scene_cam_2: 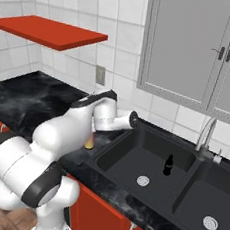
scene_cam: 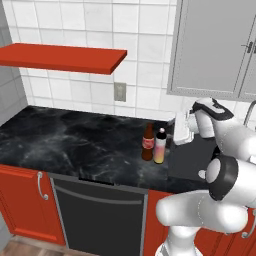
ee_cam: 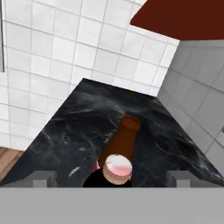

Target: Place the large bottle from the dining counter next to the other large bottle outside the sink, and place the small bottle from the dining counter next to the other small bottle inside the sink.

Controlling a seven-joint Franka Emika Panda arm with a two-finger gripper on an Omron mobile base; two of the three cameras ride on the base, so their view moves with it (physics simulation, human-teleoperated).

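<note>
Brown cola bottle (scene_cam: 147, 142) and pale bottle with a yellow base (scene_cam: 160, 146) standing upright, touching or nearly so, on the black marble counter (scene_cam: 75, 142) just left of the sink (scene_cam_2: 132, 161). Small dark bottle (scene_cam_2: 168, 165) upright inside the left basin. Gripper (scene_cam: 181, 131) hanging above and just right of the pair, jaws spread wide, holding nothing. Large-bottle placement looks done. Best to lift straight up and back off toward the sink side, keeping fingers clear of the caps so neither bottle tips, then head for the dining counter's small bottle.
</note>
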